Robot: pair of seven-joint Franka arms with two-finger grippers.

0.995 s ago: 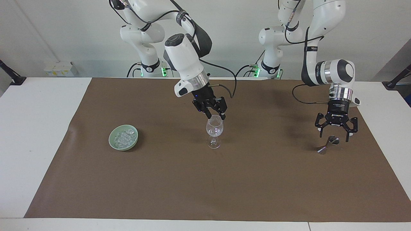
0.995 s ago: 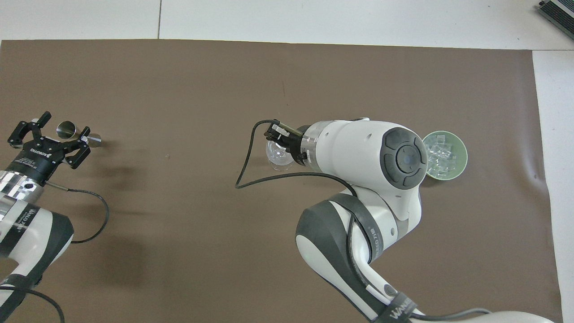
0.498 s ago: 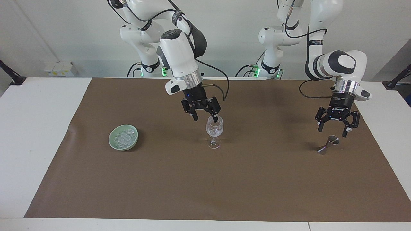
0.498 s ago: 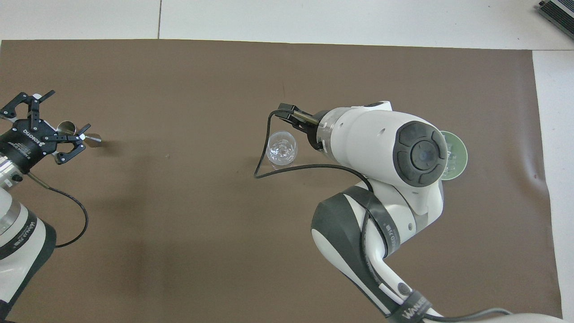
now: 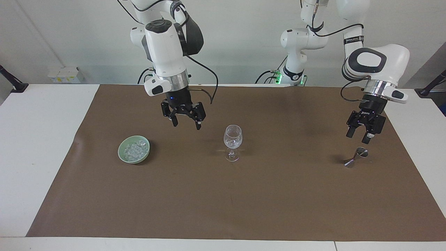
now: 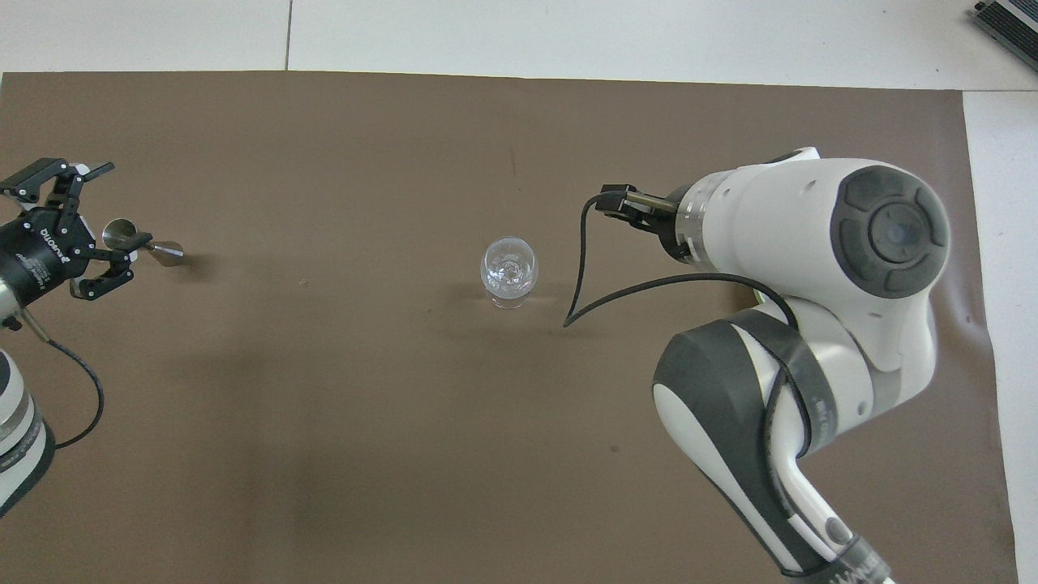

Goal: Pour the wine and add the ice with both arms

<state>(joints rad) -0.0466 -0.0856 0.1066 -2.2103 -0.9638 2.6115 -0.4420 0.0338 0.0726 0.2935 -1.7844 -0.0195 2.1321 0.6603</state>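
A clear wine glass [image 5: 232, 139] stands upright mid-mat with small ice chunks [image 5: 232, 142] in its bowl; it also shows in the overhead view [image 6: 508, 268]. More ice [image 5: 134, 150] fills a pale green bowl [image 5: 122, 154] toward the right arm's end. My right gripper [image 5: 186, 124] is open and empty, up in the air over the mat between the bowl and the glass. My left gripper [image 5: 359, 135] is open and empty, raised over a silver jigger [image 5: 356, 157] that lies on its side. In the overhead view the left gripper [image 6: 89, 225] and the jigger [image 6: 138, 243] show; the right arm hides the bowl.
A brown mat [image 5: 223, 202] covers most of the white table [image 5: 41, 146]. A black cable [image 6: 580, 276] hangs from the right wrist, beside the glass.
My right gripper has moved away from over the wine glass toward the bowl and risen. My left gripper has risen and turned above the jigger. The glass, bowl and jigger have not moved.
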